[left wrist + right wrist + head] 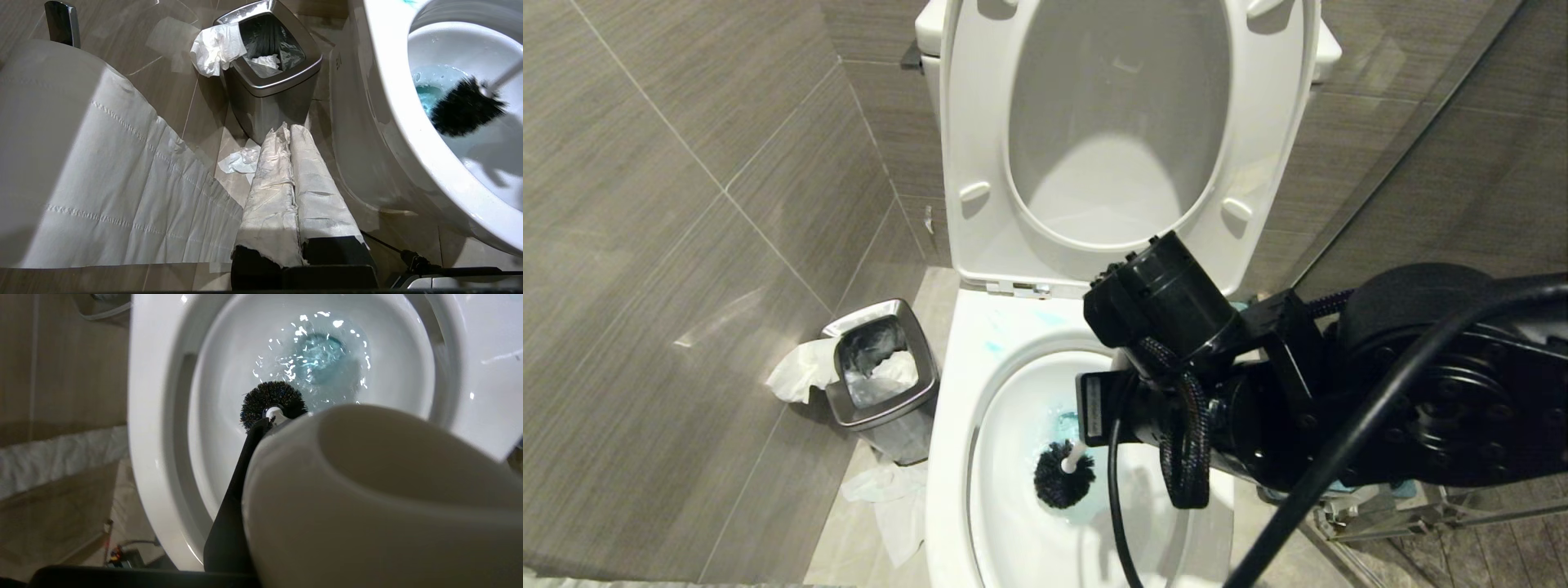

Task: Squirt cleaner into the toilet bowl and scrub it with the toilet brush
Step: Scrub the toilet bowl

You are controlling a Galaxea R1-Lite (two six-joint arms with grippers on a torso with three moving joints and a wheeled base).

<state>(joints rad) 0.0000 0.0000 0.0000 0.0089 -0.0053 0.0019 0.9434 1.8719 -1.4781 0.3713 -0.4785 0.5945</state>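
Toilet bowl (956,457) takes up most of the view, seat and lid (980,122) flipped up against the tank. The right gripper (261,428) reaches in from the right, clamped on the toilet brush (1063,475) handle, black bristle head down inside the bowl at the water's edge. Cleaner (320,355) shows as a turquoise tint in the water, plus smears on the rim. Left gripper (290,134) hangs closed, empty, beside the bowl near the steel waste bin (269,87), crumpled tissue (241,160) on the floor.

Toilet brush (1063,482) head sits inside the toilet bowl (947,457), just before the cleaner (1065,425) pooled in the water, raised seat (980,147) behind, waste bin (882,376) on floor left of the bowl.
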